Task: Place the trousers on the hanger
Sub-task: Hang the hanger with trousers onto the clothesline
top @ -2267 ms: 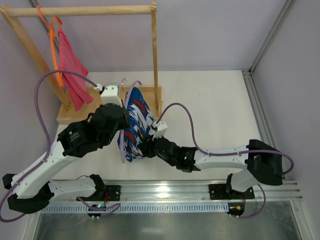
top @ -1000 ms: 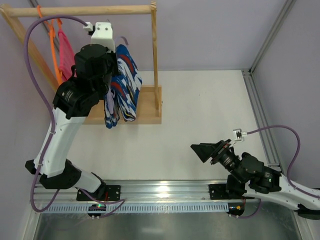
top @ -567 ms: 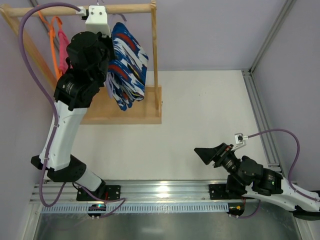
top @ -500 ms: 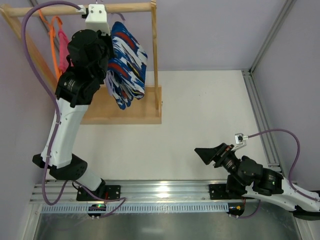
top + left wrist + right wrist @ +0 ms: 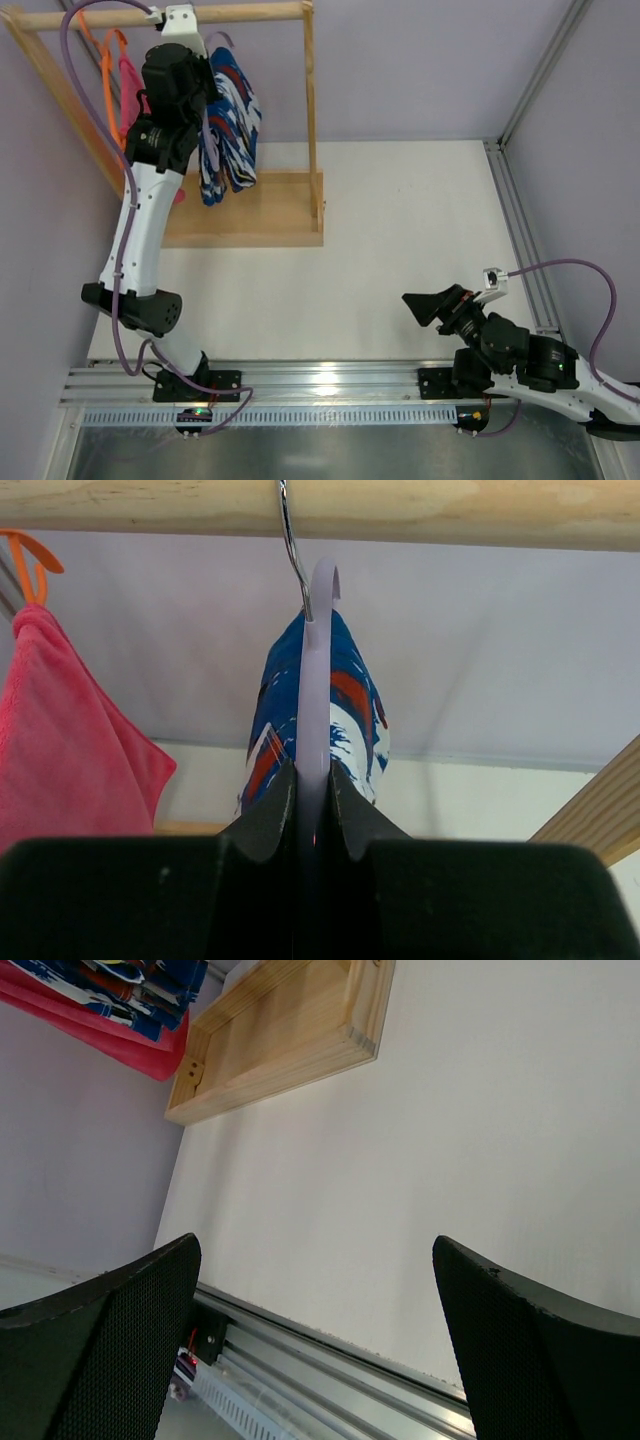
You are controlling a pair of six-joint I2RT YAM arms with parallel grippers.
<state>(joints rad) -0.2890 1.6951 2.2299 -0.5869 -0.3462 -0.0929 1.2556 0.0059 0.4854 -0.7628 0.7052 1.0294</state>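
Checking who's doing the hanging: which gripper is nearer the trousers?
Left. The left gripper is shut on the hanger carrying the trousers; the right gripper is open, far off to the right.

White table [image 5: 420,220] bears the wooden rack's base [image 5: 285,205], seemingly flat.

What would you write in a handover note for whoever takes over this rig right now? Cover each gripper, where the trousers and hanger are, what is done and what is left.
Left gripper: shut on the hanger, held up at the wooden rail.
Right gripper: open, empty, low over the table.
Trousers: draped over the hanger.
Done: trousers are on the hanger.
Left: release the hanger, once sure of the hook; cannot tell whether it sits on the rail.
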